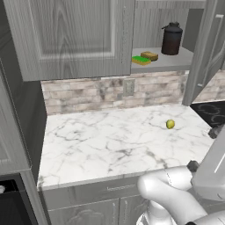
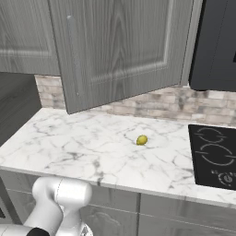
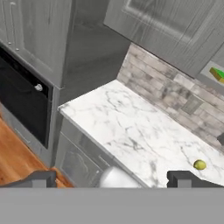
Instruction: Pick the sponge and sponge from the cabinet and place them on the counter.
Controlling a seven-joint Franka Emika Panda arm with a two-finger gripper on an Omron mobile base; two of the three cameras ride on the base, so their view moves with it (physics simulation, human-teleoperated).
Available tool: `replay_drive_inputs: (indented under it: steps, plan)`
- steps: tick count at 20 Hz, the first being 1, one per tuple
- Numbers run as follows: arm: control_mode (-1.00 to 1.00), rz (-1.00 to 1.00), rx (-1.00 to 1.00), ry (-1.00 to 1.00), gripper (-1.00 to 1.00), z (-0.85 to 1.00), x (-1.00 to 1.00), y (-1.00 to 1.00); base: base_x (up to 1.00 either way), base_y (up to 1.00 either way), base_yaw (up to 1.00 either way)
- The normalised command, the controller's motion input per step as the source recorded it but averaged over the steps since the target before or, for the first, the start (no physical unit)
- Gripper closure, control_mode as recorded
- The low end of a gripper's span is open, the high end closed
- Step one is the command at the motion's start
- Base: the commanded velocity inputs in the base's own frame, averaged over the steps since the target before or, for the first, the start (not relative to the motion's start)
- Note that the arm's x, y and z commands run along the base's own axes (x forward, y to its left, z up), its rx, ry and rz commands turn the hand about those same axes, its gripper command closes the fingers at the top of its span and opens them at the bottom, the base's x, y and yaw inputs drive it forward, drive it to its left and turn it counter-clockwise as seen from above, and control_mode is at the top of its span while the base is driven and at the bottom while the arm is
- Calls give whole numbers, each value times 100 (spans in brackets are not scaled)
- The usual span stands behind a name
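Green and yellow-brown, the 2 sponges, green sponge (image 1: 141, 60) and brown sponge (image 1: 150, 56), are lying side by side near the front edge of the cabinet shelf (image 1: 171, 61), left of a dark canister (image 1: 171, 39). Well away, the gripper (image 3: 116, 178) is hanging wide open and holding nothing, off the marble counter's (image 1: 110, 140) front edge.

Place: a kitchen, as I see it.
Signs: my marble counter (image 1: 110, 140), wall cabinet (image 1: 70, 35), black stovetop (image 2: 214, 154), brick backsplash (image 1: 110, 92), oven (image 3: 24, 96).
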Motion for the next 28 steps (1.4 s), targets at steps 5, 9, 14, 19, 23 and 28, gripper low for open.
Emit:
replay_drive_inputs:
  steps: [5, 9, 14, 19, 23, 28]
  plan:
    - [-100, -15, 0, -2, -100, 15, 39, -28, 0, 0, 0]
    - [-100, -17, 0, -2, -100, 15, 55, -19, 0, 0, 0]
    - [-100, -18, -2, -6, -100, 17, 51, -12, 0, 0, 0]
    - [-100, -20, -6, -13, -100, 11, 33, -11, 0, 0, 0]
    - [-100, -21, -9, -15, -100, 0, 30, -15, 0, 0, 0]
    - [-100, -19, -13, -9, -100, -13, 34, -12, 0, 0, 0]
